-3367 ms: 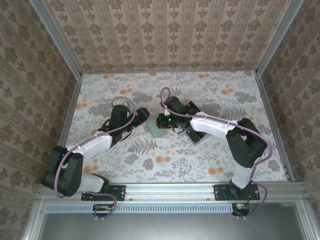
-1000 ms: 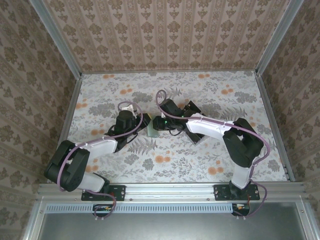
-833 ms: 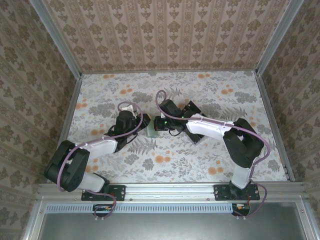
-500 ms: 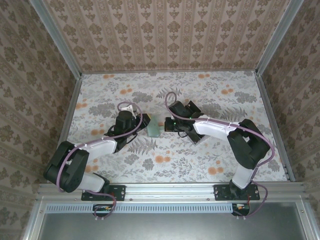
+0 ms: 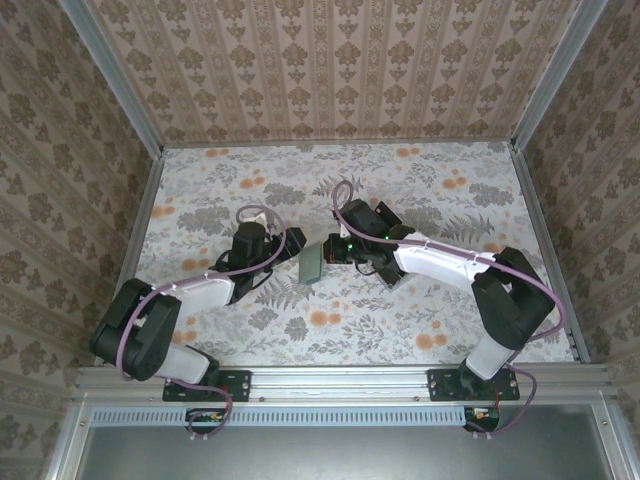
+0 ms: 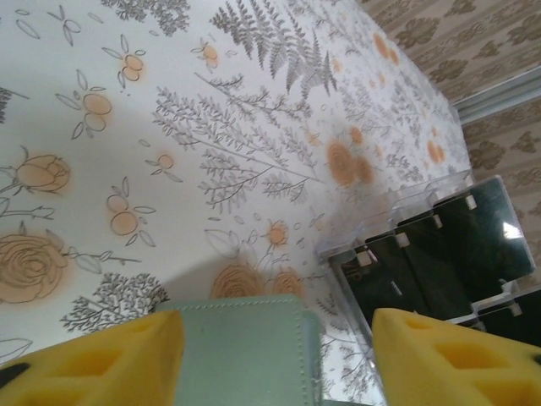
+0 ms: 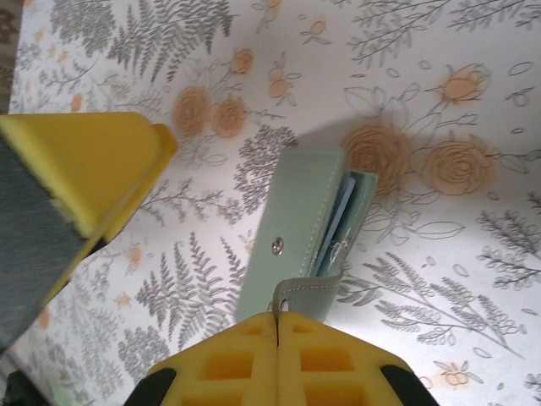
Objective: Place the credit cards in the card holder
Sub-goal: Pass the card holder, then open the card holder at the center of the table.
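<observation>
The grey-green card holder [image 5: 311, 261] is held up above the flowered table between both grippers. In the right wrist view the card holder [image 7: 296, 224] is folded, its bluish inside showing at one edge, and my right gripper [image 7: 277, 326] is shut on its snap strap [image 7: 308, 292]. My left gripper [image 6: 275, 355] is open around the holder [image 6: 241, 351]; the holder meets the left pad [image 6: 93, 359] and stands apart from the right pad [image 6: 461, 355]. Dark credit cards [image 6: 439, 254] sit in a clear plastic sheet just right of the holder.
The clear sheet of dark cards [image 5: 384, 214] lies under my right arm [image 5: 440, 262]. Patterned walls and metal rails [image 5: 540, 240] enclose the table. The left gripper's yellow pad [image 7: 84, 169] looms at the upper left of the right wrist view.
My left gripper has opened off the holder. My right gripper has drawn back to the right, shut on the strap, and the holder has shifted slightly toward me and tilted.
</observation>
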### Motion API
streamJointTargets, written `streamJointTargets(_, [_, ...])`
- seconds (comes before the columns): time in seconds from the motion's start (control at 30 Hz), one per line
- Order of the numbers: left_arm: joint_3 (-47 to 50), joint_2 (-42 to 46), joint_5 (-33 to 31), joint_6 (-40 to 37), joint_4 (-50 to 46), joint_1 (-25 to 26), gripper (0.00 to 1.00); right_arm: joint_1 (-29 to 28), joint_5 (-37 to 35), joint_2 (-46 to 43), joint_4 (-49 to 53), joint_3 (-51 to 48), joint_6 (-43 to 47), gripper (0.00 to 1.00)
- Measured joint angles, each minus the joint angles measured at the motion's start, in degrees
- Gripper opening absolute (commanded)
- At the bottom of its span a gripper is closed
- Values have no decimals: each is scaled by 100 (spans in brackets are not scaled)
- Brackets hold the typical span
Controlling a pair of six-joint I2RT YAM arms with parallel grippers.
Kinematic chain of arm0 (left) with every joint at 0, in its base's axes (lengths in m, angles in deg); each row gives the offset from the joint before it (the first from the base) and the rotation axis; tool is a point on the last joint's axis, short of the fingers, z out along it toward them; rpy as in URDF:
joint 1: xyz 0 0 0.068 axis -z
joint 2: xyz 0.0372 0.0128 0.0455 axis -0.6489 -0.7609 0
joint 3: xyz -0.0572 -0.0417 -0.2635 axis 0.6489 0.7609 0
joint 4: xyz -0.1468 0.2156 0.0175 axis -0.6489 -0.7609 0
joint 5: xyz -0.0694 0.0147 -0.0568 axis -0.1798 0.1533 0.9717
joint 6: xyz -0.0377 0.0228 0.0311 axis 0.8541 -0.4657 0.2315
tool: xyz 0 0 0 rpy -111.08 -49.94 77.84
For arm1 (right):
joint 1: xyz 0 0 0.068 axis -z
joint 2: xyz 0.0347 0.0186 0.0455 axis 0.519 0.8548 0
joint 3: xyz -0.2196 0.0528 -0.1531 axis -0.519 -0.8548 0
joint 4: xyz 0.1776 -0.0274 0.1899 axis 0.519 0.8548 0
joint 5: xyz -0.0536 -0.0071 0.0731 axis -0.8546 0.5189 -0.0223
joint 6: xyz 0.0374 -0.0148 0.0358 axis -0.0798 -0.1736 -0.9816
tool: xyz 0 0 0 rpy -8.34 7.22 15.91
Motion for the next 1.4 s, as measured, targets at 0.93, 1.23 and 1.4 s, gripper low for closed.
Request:
streamJointTargets(0.93, [-101,363,310,-730,-1091,52,74,-168,280,-258,-28,2,-153,0])
streamJointTargets(1.23, [-177,136,339,-730,-1093,122,71,-179,280,-260,-39,2,-177,0])
streamJointTargets(1.4, [-173,118,127,-730,-1274,122,66,-177,275,-278,-85,-57,-177,0])
